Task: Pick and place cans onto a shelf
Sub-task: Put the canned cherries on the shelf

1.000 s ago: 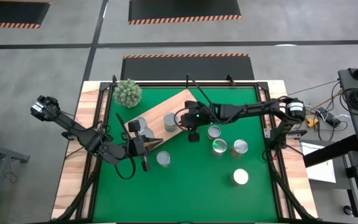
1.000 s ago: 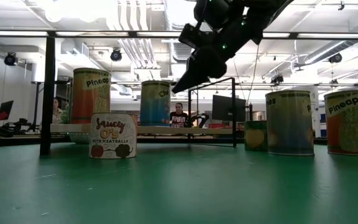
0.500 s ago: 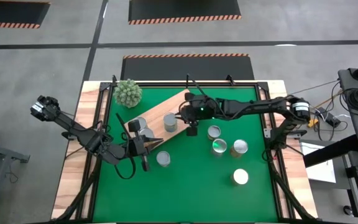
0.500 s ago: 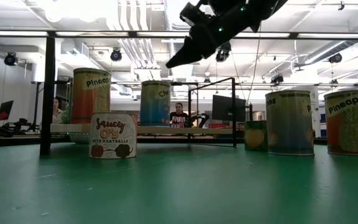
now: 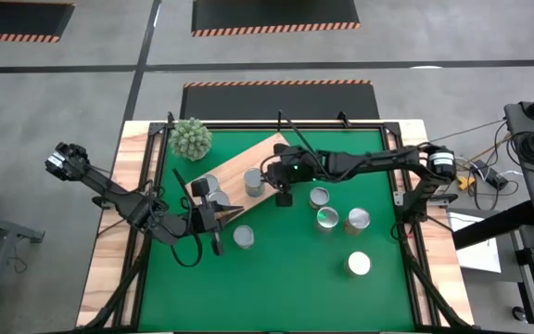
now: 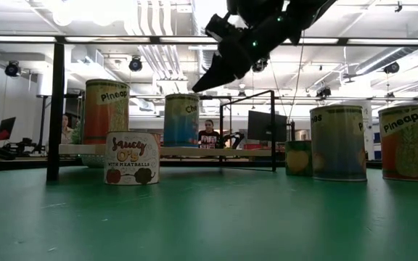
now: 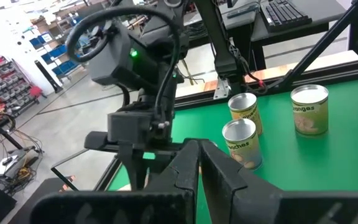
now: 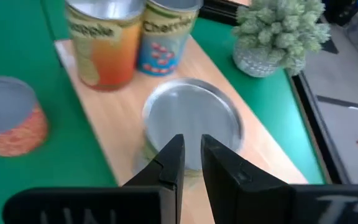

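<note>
The shelf (image 5: 265, 154) is a light wood board standing slantwise, raised above the green mat. Three cans stand on it: a pineapple can (image 8: 101, 37), a cherries can (image 8: 166, 34) and a silver-topped can (image 8: 191, 118), which also shows in the high view (image 5: 254, 179). My right gripper (image 8: 191, 146) hovers shut and empty just above this can and shows high up in the low view (image 6: 194, 88). My left gripper (image 5: 217, 243) is shut and empty by the shelf's near-left end, next to a short can (image 5: 243, 236).
Several more cans stand on the mat right of the shelf, among them one at the middle (image 5: 319, 196), one with a greenish top (image 5: 327, 218) and one near the front (image 5: 359, 263). A spiky green plant (image 5: 192, 138) stands at the far left corner.
My right gripper has risen above the shelf, then come down a little, and has drifted slightly toward the table's left edge. It stays shut and empty. The cans have not moved.
</note>
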Controlling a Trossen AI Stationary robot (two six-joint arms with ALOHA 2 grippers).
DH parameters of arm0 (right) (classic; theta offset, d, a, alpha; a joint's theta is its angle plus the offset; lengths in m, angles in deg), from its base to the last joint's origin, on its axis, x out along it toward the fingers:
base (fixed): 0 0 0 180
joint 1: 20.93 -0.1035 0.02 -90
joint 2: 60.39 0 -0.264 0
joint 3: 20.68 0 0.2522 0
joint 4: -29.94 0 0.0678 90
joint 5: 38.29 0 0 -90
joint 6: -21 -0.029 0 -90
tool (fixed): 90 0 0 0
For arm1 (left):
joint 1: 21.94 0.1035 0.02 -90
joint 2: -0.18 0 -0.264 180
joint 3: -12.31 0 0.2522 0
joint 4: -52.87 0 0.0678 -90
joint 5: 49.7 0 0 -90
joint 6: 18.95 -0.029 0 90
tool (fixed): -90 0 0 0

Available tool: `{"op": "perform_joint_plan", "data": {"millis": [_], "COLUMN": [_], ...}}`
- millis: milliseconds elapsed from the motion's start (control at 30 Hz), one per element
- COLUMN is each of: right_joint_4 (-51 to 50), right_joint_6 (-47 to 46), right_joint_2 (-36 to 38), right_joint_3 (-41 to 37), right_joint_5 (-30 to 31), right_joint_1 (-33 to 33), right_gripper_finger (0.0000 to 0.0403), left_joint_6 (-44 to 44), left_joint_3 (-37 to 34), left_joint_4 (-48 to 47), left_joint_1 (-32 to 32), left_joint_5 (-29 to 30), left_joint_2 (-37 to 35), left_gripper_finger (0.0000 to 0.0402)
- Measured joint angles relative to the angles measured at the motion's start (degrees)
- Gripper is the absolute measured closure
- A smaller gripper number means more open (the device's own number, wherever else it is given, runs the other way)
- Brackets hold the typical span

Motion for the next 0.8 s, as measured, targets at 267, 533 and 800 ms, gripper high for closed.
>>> {"op": "perform_joint_plan", "data": {"millis": [267, 533, 800], "right_joint_4": [0.2, 0.7, -0.9], "right_joint_6": [-1.8, 3.6, 2.7], "right_joint_2": [0.0, -0.2, -1.5], "right_joint_3": [0.0, 0.8, 0.5], "right_joint_5": [0.1, 8.8, 7.6], "right_joint_1": [-1.7, -0.5, -0.3], "right_gripper_finger": [0.036, 0.036, 0.036], "left_joint_6": [0.0, 0.0, 0.0], "left_joint_3": [0.0, 0.0, 0.0], "left_joint_4": [0.0, 0.2, 0.3], "left_joint_1": [0.0, 0.0, 0.0], "left_joint_5": [0.0, 0.0, 0.0], "left_joint_2": [0.0, 0.0, 0.0], "left_gripper_finger": [0.0401, 0.0401, 0.0401]}}
